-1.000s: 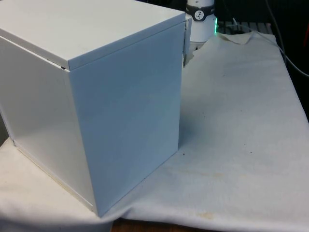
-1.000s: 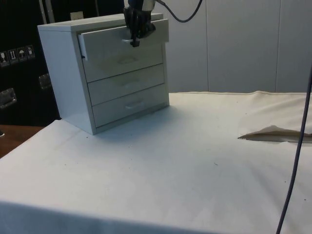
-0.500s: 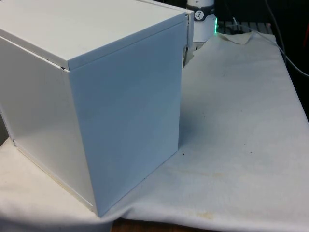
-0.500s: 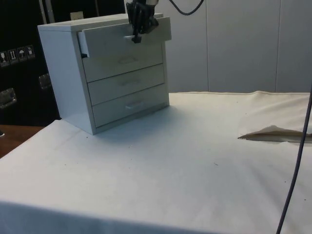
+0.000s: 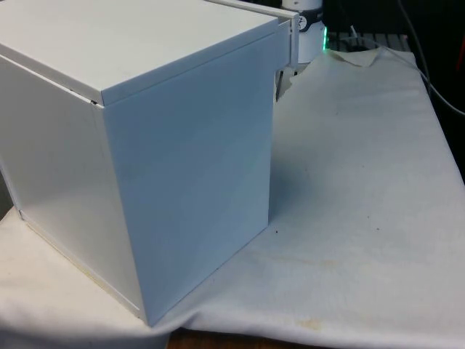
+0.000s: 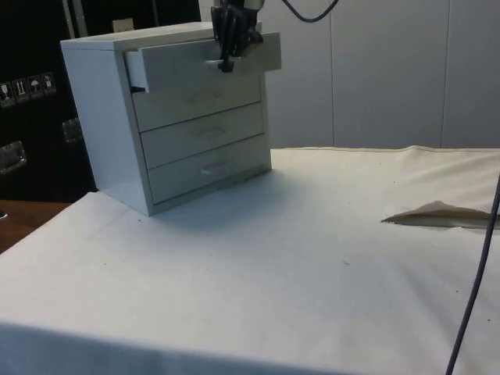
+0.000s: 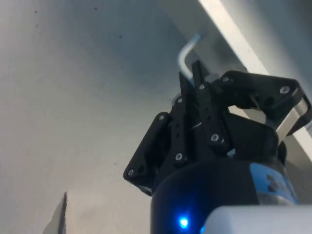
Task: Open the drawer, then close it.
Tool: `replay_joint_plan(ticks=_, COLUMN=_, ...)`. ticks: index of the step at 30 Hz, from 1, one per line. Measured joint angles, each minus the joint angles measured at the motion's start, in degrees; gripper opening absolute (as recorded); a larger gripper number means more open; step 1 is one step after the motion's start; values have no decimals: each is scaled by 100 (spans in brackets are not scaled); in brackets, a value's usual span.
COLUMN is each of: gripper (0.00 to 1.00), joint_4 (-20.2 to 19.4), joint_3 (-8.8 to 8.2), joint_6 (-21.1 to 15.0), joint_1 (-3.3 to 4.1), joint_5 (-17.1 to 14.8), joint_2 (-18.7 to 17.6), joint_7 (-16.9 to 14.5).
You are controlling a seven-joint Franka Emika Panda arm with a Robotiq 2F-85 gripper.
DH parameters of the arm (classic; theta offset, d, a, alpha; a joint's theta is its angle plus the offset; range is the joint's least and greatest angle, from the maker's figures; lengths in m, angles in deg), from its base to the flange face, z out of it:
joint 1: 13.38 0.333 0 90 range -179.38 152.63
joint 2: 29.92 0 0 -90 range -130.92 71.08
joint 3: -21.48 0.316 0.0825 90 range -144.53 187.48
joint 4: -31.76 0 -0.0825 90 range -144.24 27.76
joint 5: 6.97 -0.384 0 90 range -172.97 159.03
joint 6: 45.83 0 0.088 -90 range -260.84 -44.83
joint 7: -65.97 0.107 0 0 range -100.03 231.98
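White chest of drawers (image 6: 168, 117) sitting on white cloth (image 6: 312, 258) covering table, toward far-left part of side view; in front view turning plain back and side panels (image 5: 145, 145) to camera, taking up front view's left. Showing four drawer fronts in side view. Top drawer (image 6: 199, 61) standing partly pulled out, front projecting beyond the three lower fronts; edge of that front peeking past cabinet corner in front view (image 5: 293, 40), near top. Two middle drawers and bottom drawer (image 6: 207, 166) sitting flush, shut.

Black gripper (image 6: 228, 55) hanging down in front of top drawer, at its face, approx. mid-width. In wrist view, gripper (image 7: 191, 82) with fingers (image 7: 204, 102) pressed together on thin light handle (image 7: 186, 52) of top drawer; curved end of handle sticking out beyond fingertips. Clamped on handle, no visible gap.

Cloth lying mostly flat, w/ a raised fold (image 6: 437, 215) toward side view's right. Dark cable (image 6: 476, 273) hanging along side view's right edge. Dark cabinets (image 6: 31, 101) standing behind chest in side view.
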Motion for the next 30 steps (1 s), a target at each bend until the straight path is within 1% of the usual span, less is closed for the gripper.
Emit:
replay_joint_plan(ticks=16, gripper=1, joint_4=-264, joint_3=0, joint_6=0, joint_1=-34, joint_5=126, joint_2=384, joint_7=0)
replay_joint_plan(ticks=23, gripper=1, joint_4=-378, joint_3=29, joint_6=6, joint_1=-34, joint_5=160, joint_2=567, joint_7=0)
replay_joint_plan(ticks=30, gripper=1, joint_4=-441, joint_3=57, joint_6=17, joint_1=-34, joint_5=172, joint_2=659, joint_7=0)
